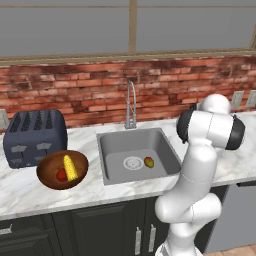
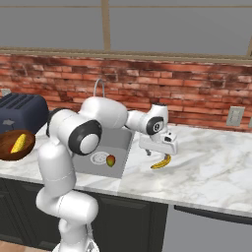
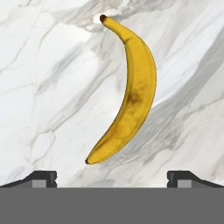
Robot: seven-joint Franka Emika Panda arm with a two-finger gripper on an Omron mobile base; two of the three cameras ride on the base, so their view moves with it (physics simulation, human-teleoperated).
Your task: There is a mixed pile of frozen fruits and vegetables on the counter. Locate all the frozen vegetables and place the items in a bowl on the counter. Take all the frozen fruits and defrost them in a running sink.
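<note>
The banana (image 3: 130,94) lies on the counter (image 3: 39,87), between the two finger tips (image 3: 41,178) and a bit past them, toward 12 o'clock in the hand view. The gripper (image 2: 158,151) is wide open, holding and touching nothing. The banana runs from 7 to 12 o'clock, stem up, curving toward 3.

On the tabletop (image 1: 30,192) we find the toaster (image 1: 34,136) at the left, the bowl (image 1: 62,170) just before it (corn cob (image 1: 70,167) and tomato (image 1: 61,175) inside), the sink (image 1: 136,155) to their right, a round fruit (image 1: 148,162) beside its drain. Right of the sink lies the banana (image 2: 161,162), under the end effector (image 2: 158,147).
</note>
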